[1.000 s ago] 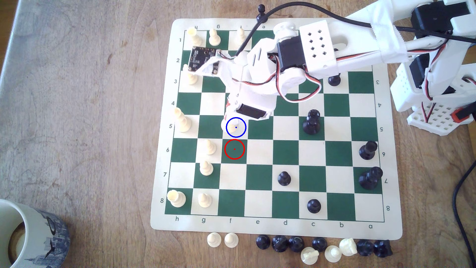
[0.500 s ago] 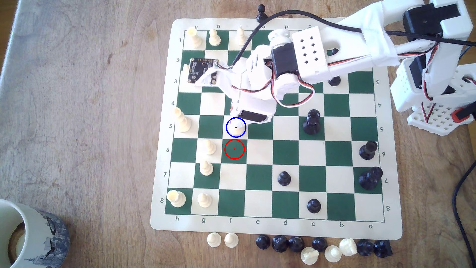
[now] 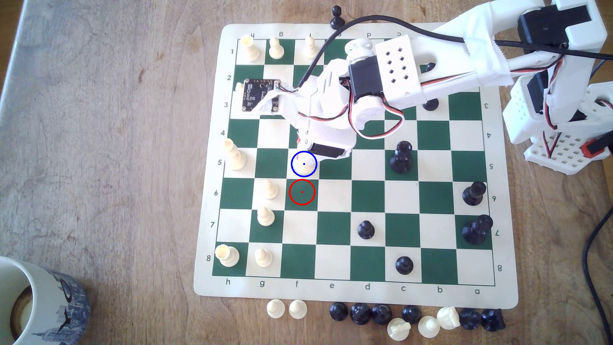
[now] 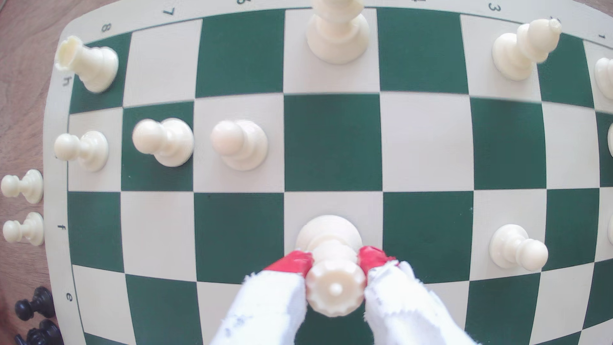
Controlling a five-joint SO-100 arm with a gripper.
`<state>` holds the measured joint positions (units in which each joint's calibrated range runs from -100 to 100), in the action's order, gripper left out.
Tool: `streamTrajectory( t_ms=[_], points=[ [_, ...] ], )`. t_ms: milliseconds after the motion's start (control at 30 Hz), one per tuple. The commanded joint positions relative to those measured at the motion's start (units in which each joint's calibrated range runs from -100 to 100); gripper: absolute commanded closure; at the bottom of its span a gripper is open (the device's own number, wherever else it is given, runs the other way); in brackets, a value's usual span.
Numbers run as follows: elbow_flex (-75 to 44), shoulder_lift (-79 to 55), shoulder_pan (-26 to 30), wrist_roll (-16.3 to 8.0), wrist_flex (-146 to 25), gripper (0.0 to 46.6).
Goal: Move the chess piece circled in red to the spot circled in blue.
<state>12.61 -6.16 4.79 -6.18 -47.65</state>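
Observation:
The chess piece (image 3: pixel 308 162), cream with a broad ridged top, stands inside the blue ring that marks the spot (image 3: pixel 298 170), a light square on row 5. In the wrist view its round base (image 4: pixel 326 232) rests on that cream square. My gripper (image 4: pixel 335 258) is shut on the chess piece, and its red-tipped fingers (image 4: pixel 297 262) press the neck from both sides. In the exterior view my gripper (image 3: pixel 305 158) hangs right over the ring, and the arm hides most of the piece. The red-ringed green square (image 3: pixel 302 192) just below holds nothing.
Cream pawns (image 3: pixel 270 189) (image 3: pixel 265 216) stand close on the exterior view's left, with a tall cream piece (image 3: pixel 234 156) beyond. A black piece (image 3: pixel 401 157) stands to the right. Captured pieces (image 3: pixel 381 313) line the board's near edge. A mug (image 3: pixel 39 305) sits at lower left.
Over the last second the wrist moved slightly down the exterior view and the piece shifted a little right inside the blue ring. Over the last half second hardly anything moved.

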Motion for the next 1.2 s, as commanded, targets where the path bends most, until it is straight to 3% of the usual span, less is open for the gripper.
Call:
streamTrajectory(
  t_ms=[0,100,267,433,833,1000,1167],
  points=[
    [-1.6,0.6,-0.6,0.5,0.4,44.1],
    [-1.6,-0.1,-0.8,0.6,0.6,43.7],
    [-1.4,0.3,-1.1,0.2,1.1,32.3],
    [-0.9,3.4,-1.2,0.0,-0.9,29.3],
    [1.5,15.8,0.4,-1.7,-11.5,29.1],
    [9.0,25.5,1.3,-2.0,-12.0,29.1],
    [23.9,36.0,1.7,-2.0,-9.2,29.4]
  ],
)
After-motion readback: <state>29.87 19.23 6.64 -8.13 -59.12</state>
